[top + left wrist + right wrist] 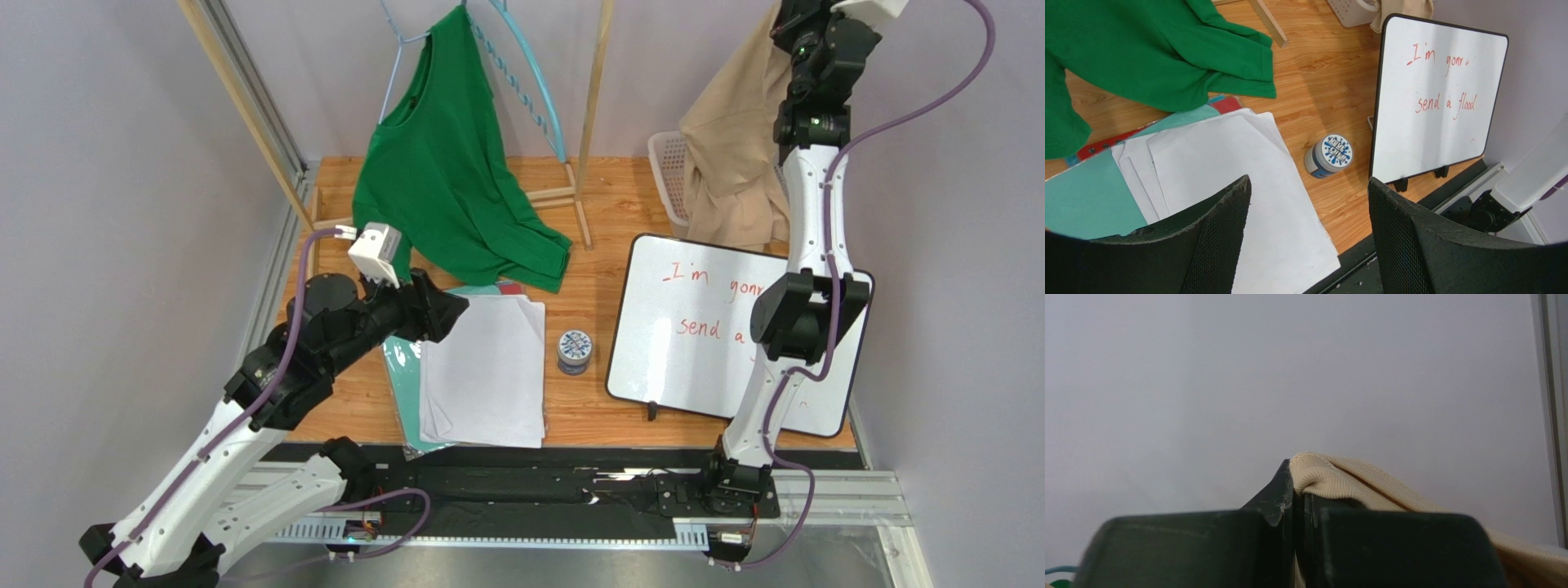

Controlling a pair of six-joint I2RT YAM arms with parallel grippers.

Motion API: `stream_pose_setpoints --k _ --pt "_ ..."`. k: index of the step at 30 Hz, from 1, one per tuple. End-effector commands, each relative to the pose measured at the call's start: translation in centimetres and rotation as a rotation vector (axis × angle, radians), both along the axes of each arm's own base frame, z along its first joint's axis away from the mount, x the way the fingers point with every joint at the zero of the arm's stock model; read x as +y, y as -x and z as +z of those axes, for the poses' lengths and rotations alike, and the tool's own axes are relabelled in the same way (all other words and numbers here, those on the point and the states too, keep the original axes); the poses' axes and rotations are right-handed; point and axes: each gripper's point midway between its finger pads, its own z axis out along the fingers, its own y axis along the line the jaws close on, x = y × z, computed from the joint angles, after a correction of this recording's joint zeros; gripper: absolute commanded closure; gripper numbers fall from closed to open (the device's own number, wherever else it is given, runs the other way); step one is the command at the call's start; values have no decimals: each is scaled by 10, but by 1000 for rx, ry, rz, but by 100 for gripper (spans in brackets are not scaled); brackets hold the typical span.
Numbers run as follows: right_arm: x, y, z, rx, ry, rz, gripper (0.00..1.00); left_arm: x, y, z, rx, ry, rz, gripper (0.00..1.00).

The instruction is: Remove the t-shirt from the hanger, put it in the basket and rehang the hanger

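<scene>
Green knit t-shirt [448,184]: soft, matte, creased, with its collar end up on the light blue hanger [545,88]. Its long axis runs from the hanger down to the wooden table [607,208], where the lower end lies crumpled and spreads toward the right, touching the stacked papers. Left gripper [1309,184]: textured black fingers spread wide, holding nothing, hovering over flat white paper sheets [1229,177] laid on teal card. Right gripper [1298,505]: raised high at the far right, jaws pressed together on a fold of ribbed beige garment [1339,478]. This cloth hangs down in loose folds, and its lower part drapes over a white perforated basket [669,165]. A black-framed whiteboard [724,331] with rounded corners bears red handwriting, and a small round jar [573,350] stands just beside it
</scene>
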Motion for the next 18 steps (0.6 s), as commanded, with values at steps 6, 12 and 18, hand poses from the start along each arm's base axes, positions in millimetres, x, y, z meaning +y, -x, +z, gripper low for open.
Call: stream_pose_setpoints --k 6,12,18 --pt "-32 -9 -162 329 -248 -145 100 -21 5 7 -3 69 -91 25" --pt "-23 3 -255 668 -267 -138 95 -22 16 18 10 125 -120 25" --pt "-6 4 -298 893 -160 -17 43 -18 28 18 45 151 -124 25"
